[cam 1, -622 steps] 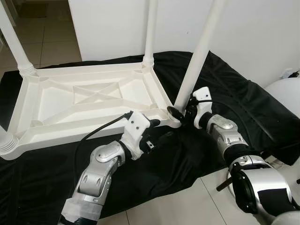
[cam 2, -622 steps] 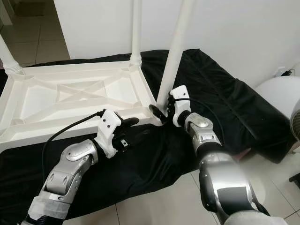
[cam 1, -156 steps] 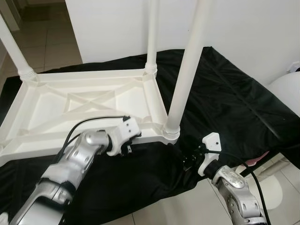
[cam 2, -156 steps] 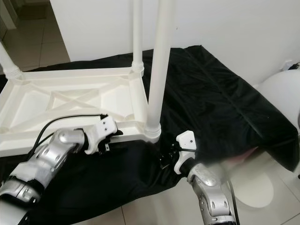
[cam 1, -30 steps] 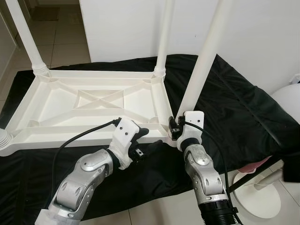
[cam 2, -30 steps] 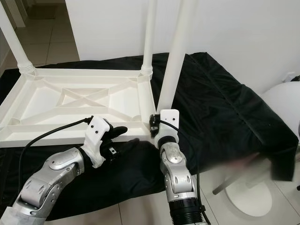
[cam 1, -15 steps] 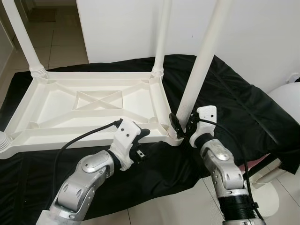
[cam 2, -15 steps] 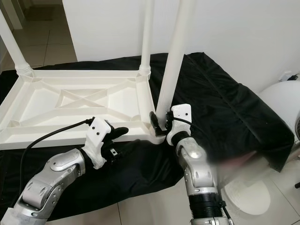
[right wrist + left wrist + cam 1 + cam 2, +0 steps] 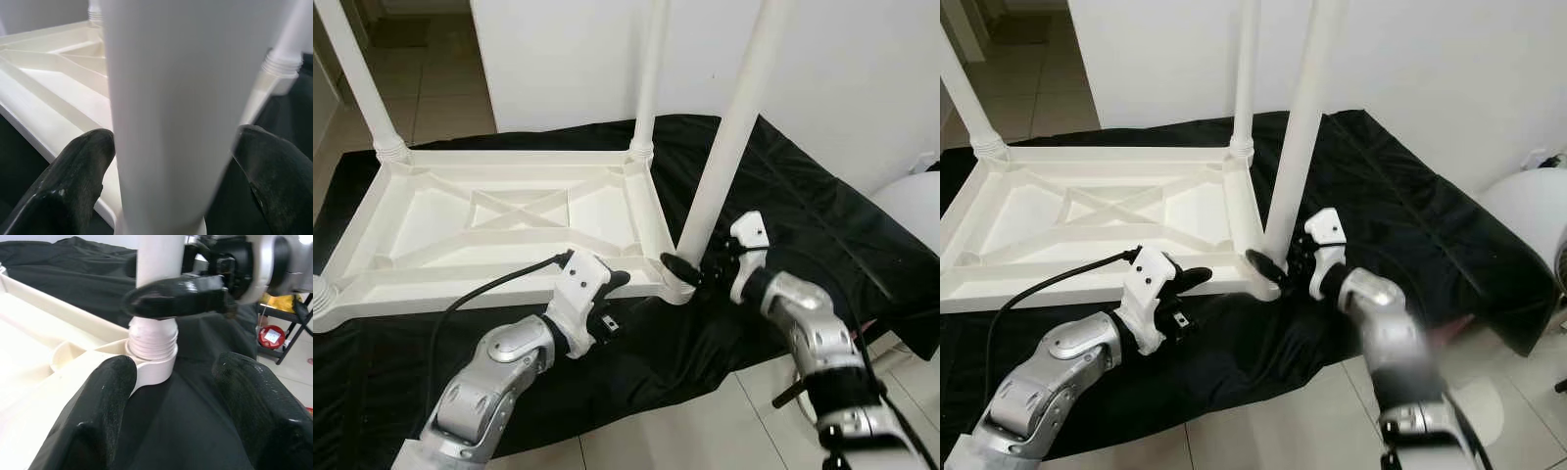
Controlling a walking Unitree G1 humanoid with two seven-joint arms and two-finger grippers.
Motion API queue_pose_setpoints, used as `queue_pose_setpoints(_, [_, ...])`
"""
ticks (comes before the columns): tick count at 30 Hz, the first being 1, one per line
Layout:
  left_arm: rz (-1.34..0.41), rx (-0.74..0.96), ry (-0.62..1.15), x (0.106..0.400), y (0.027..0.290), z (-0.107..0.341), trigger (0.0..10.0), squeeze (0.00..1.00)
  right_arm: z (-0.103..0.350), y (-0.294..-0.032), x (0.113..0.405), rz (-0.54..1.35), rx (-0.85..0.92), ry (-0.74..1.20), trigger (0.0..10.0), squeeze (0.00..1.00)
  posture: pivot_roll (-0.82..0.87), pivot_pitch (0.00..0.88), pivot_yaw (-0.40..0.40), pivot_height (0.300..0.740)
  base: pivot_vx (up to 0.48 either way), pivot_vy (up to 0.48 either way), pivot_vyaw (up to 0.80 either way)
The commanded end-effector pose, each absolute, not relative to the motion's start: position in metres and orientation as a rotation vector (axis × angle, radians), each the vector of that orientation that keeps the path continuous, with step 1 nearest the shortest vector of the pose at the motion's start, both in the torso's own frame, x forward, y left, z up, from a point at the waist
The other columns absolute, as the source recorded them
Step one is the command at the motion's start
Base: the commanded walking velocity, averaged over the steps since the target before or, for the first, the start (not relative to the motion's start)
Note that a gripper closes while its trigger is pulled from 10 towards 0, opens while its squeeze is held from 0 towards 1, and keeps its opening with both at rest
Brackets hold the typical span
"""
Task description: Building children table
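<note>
The upside-down white table (image 9: 499, 220) lies on a black cloth (image 9: 803, 225), just ahead of both grippers. The right gripper (image 9: 693, 270) straddles the near corner leg (image 9: 724, 147) at its base, fingers spread around it. The left gripper (image 9: 171, 396) hovers open beside that corner, holding nothing.

A smooth white wall (image 9: 578, 59) is standing at the back, a crumpled black cloth (image 9: 822, 220) is lying spread over a work table above the pale beige tiled floor (image 9: 440, 108), and a round white plastic object (image 9: 913, 208) is showing at the right edge.
</note>
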State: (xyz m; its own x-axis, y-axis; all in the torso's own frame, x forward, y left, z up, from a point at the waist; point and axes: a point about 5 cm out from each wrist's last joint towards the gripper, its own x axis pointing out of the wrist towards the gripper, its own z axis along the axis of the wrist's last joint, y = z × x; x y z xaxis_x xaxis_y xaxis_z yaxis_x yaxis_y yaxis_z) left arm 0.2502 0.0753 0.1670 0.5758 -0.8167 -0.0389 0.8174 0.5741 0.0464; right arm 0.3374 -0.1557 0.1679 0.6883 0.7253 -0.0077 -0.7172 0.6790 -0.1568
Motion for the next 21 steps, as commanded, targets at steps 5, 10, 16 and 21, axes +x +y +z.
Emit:
queue_pose_setpoints(5, [-0.961, 0.072, 0.018, 0.250, 0.072, 0.167, 10.0, 0.00, 0.160, -0.151, 0.345, 0.878, -0.203, -0.011, 10.0, 0.00, -0.01, 0.029, -0.040, 0.740, 0.000, 0.000, 0.00])
queue_pose_setpoints(10, [-0.962, 0.076, 0.018, 0.251, 0.072, 0.167, 10.0, 0.00, 0.157, -0.148, 0.351, 0.926, -0.232, 0.005, 3.6, 0.00, 0.00, 0.021, -0.041, 0.740, 0.000, 0.000, 0.00])
queue_pose_setpoints(16, [-0.961, 0.076, 0.016, 0.251, 0.071, 0.168, 10.0, 0.00, 0.155, -0.148, 0.354, 0.951, -0.231, 0.012, 0.0, 0.00, 0.01, 0.019, -0.046, 0.740, 0.000, 0.000, 0.00])
queue_pose_setpoints(21, [-0.961, 0.071, 0.019, 0.249, 0.070, 0.166, 10.0, 0.00, 0.150, -0.151, 0.355, 0.951, -0.233, 0.016, 0.0, 0.00, 0.01, 0.026, -0.047, 0.740, 0.000, 0.000, 0.00])
